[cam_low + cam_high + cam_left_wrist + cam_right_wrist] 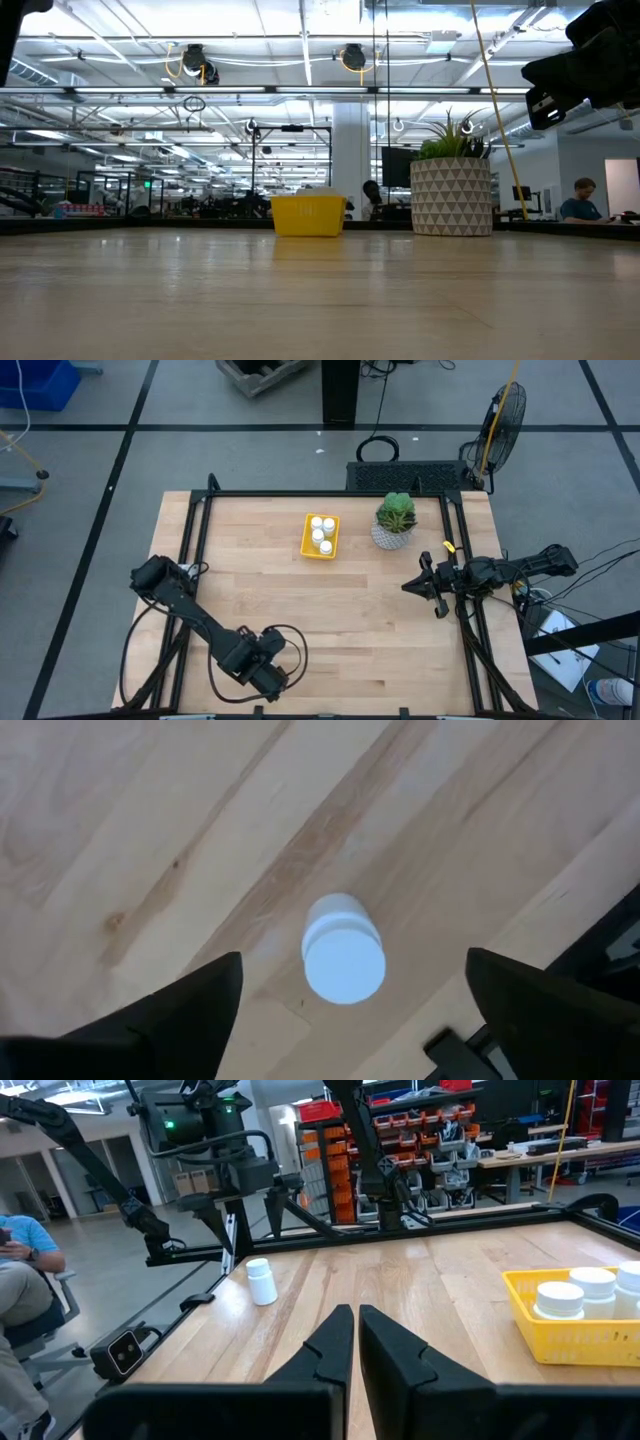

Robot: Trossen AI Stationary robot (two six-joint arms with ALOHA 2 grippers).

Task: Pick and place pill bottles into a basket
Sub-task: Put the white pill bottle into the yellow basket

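One white pill bottle [343, 950] stands upright on the wood near the table's near edge; it also shows in the right wrist view [261, 1280]. My left gripper [352, 960] hangs above it, open and pointing down, with one finger on either side and clear of it. In the high view my left gripper [268, 672] hides this bottle. Several more bottles [321, 534] stand in the yellow basket [307, 546] at the far middle. My right gripper [420, 586] is shut and empty near the right edge.
A white patterned pot with a green plant [394, 522] stands right of the basket; it also shows in the low view [451, 195]. A black frame rail [190, 550] runs along the table's edges. Bare wood lies between the two arms.
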